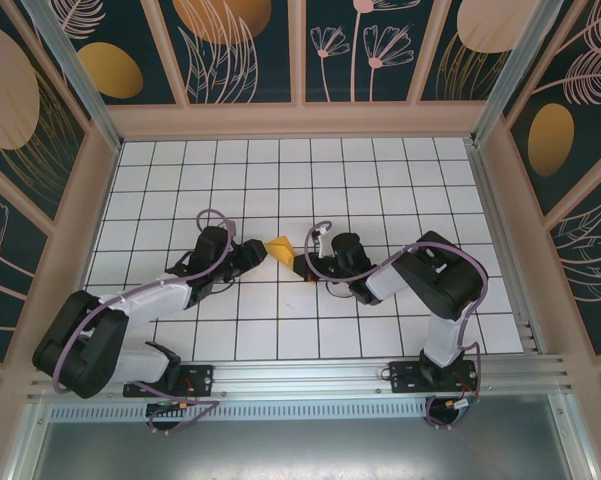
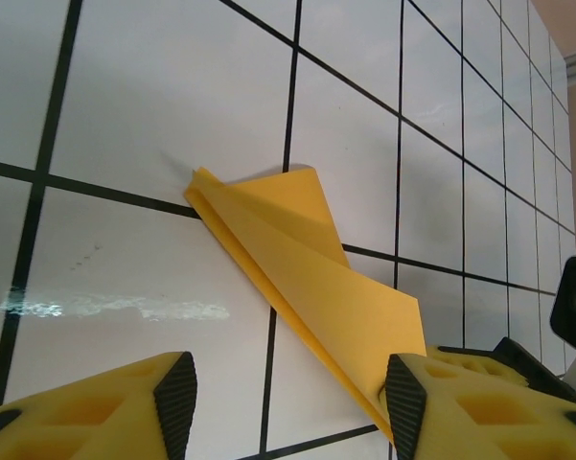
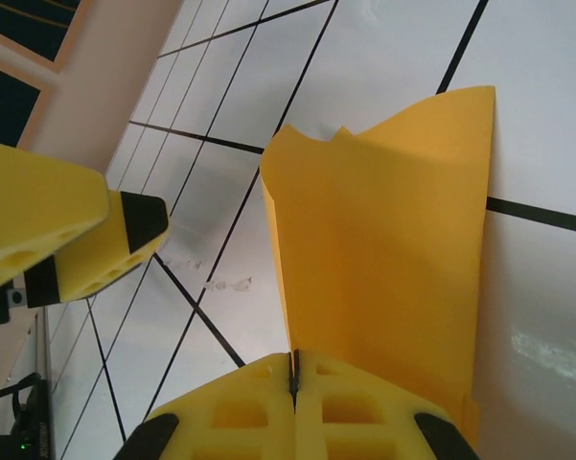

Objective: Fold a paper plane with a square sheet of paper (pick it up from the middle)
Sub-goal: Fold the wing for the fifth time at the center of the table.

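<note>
1. One sheet of paper [image 1: 279, 245] on show, orange-yellow and folded. Just the one!
2. Two arms: left arm [image 1: 130, 310] and right arm [image 1: 430, 280].
3. Two grippers, left gripper [image 1: 252, 250] and right gripper [image 1: 305, 265], with two yellow fingers [image 2: 96, 407] apiece, so four in all.
4. One white tiled table [image 1: 380, 180].
5. Up on the walls, three orange ovals [image 1: 110, 70] and two paler ovals [image 1: 0, 85].

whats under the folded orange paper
Around the folded orange-yellow paper sheet, the white table with black grid lines shows, so it continues below; the patch directly beneath is covered.
</note>
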